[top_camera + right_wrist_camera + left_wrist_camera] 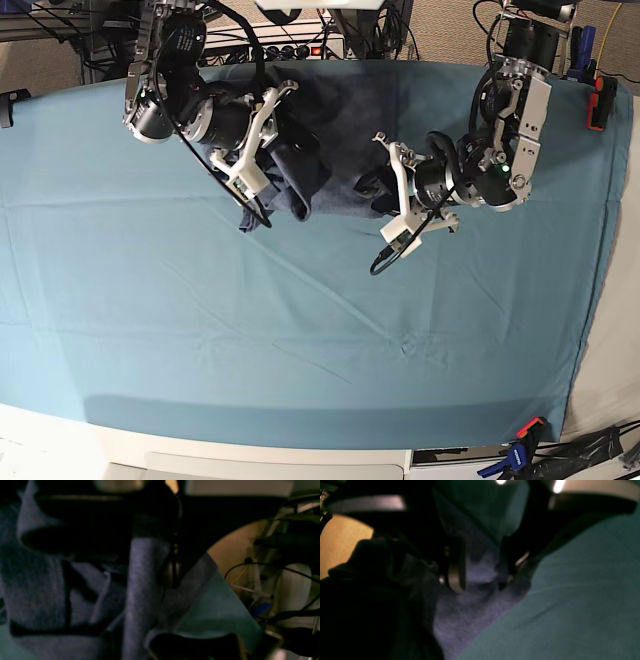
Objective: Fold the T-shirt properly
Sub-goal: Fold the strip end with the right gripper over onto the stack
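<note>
The T-shirt [312,135] lies bunched at the back middle of the teal cloth, slate blue-grey. My right gripper [268,150] is shut on a fold of it and holds that part lifted, with cloth hanging below. In the right wrist view the T-shirt [37,585] drapes round the right gripper [155,567], and one dark finger [173,570] shows beside the pinched fold. My left gripper [385,188] is at the shirt's left edge. In the left wrist view the left gripper [480,567] stands open, its two fingers apart over T-shirt fabric [470,610].
The teal table cloth [300,330] covers the whole table. Cables and a power strip [300,45] run along the back edge. A red object [598,105] sits at the far left edge, and a clamp [515,455] holds the cloth at the front left corner.
</note>
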Controlling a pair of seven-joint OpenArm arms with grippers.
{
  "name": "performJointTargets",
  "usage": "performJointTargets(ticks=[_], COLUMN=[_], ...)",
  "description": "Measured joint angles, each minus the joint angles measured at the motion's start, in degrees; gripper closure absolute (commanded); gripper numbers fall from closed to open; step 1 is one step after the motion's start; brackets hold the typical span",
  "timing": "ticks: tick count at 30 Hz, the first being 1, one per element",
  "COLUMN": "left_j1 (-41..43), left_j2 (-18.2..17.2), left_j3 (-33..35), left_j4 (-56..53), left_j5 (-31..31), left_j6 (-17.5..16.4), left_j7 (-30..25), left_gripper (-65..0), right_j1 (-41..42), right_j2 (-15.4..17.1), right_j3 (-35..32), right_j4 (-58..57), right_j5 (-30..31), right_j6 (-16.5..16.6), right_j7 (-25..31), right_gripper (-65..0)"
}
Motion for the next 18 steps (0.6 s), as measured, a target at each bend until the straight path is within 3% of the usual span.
performJointTargets(ticks=[13,18], left_j1=[0.00,0.00], left_j2=[0.02,0.02], left_j3=[0.00,0.00], left_j4=[0.00,0.00], left_j5=[0.83,0.85], left_j6=[0.00,0.00], left_j7=[-0.24,-0.24], left_gripper=[-24.1,-24.0], right_j1=[-0.35,-0.35], right_j2=[-0.28,-1.44], right_j3=[-0.28,-3.30], right_j4=[6.34,6.34], right_j5=[-1.60,-3.19], right_j6=[0.02,-0.02], right_j7=[1.53,1.97], right_gripper=[0.0,0.0])
